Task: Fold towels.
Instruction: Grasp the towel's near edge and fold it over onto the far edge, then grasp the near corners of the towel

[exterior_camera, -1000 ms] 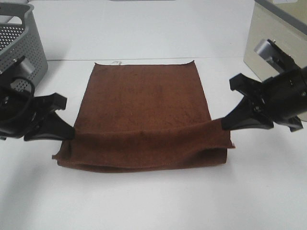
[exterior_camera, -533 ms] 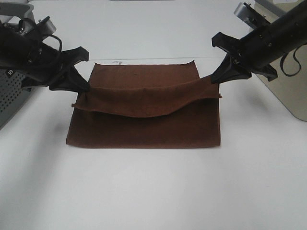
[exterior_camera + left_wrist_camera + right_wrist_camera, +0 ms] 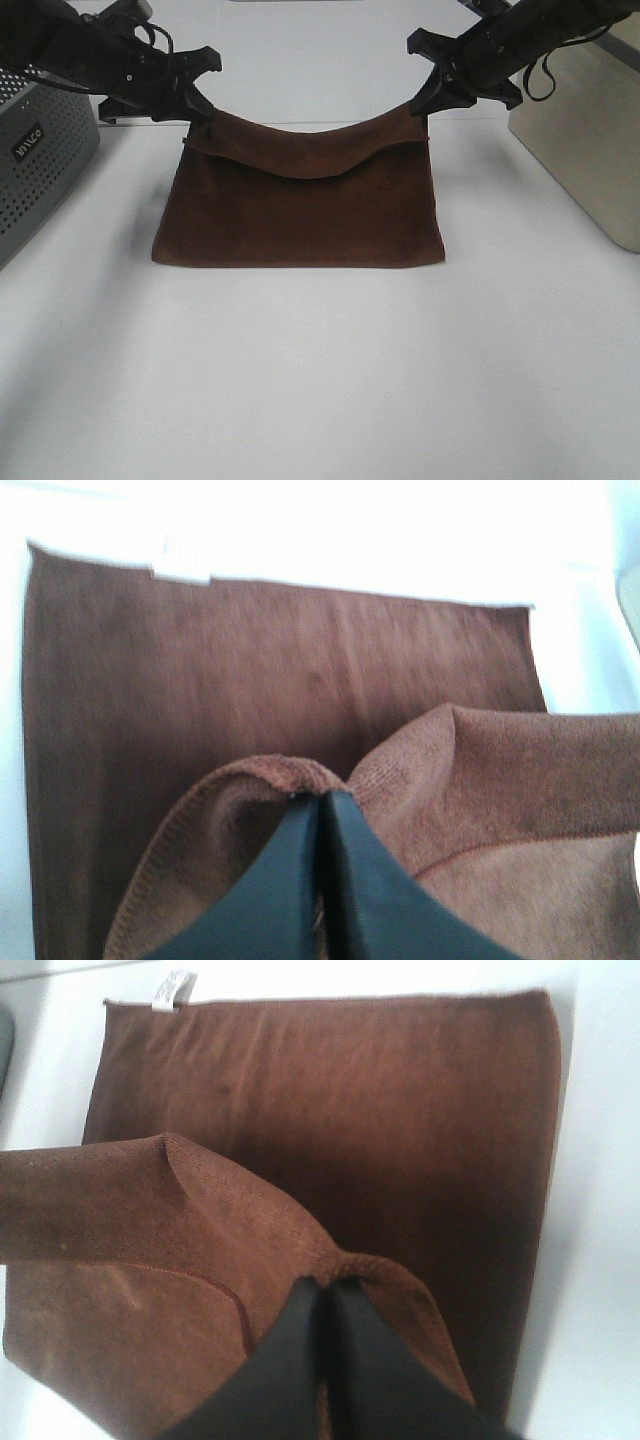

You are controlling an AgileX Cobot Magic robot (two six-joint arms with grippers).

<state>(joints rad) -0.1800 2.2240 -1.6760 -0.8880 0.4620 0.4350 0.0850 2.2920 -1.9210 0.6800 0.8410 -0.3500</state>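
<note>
Moved since 0.5 s ago: both grippers carry the lifted edge further toward the far side. The top layer now covers nearly all of the lower one, vs. about half before.

Item: towel [image 3: 300,210], 1 pc. Reddish-brown terry, hemmed edges, small white tag [image 3: 172,990] at a far corner.

Location: centre of white table [image 3: 320,390], between grey perforated basket [image 3: 40,170] on the left and beige box [image 3: 590,130] on the right. Near fold lies flat. Carried edge hangs just above the far edge and sags in the middle.

Left gripper [image 3: 197,108]: fingers pinched tight on left corner of carried edge, cloth bunched round the tips (wrist view).

Right gripper [image 3: 425,95]: same, clamped on right corner.

Handling (est.): light, soft, limp, no stiffness. It droops betw. grips, so keep corners level and pulled apart to hold the edge straight. Terry pile prob. grips itself, so layers shouldn't slide once laid. Not fragile, not slippery.

Best hold (est.): hemmed corners, as now, since the hem gives a thicker bite. For a next fold, take both layers together at one short side, else the top layer may peel off.

Status (est.): first fold nearly done, edge not yet laid down. Wrist views show the lower layer's far hem beyond the held corners.
</note>
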